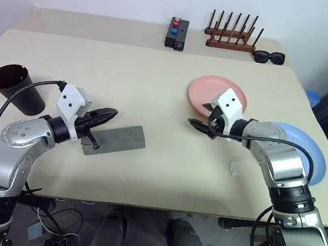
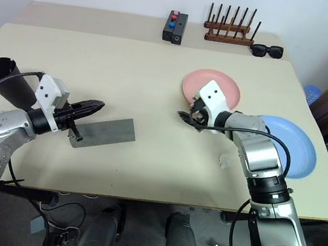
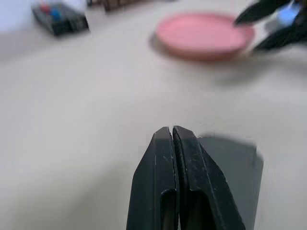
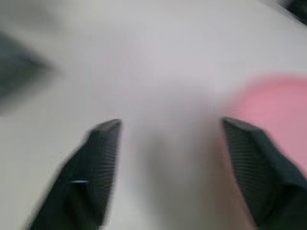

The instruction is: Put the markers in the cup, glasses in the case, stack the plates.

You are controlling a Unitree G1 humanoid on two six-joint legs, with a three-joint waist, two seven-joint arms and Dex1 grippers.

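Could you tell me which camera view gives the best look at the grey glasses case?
The left eye view: the closed case lies whole on the table. The right eye view shows it just as well. In the left wrist view, the left gripper hides part of it.

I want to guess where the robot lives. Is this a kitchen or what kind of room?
Probably a lab or test room, not a kitchen. A plain beige table against a bare wall holds a few practice items: a button box, a wooden rack, two plates, and cables hang under the table.
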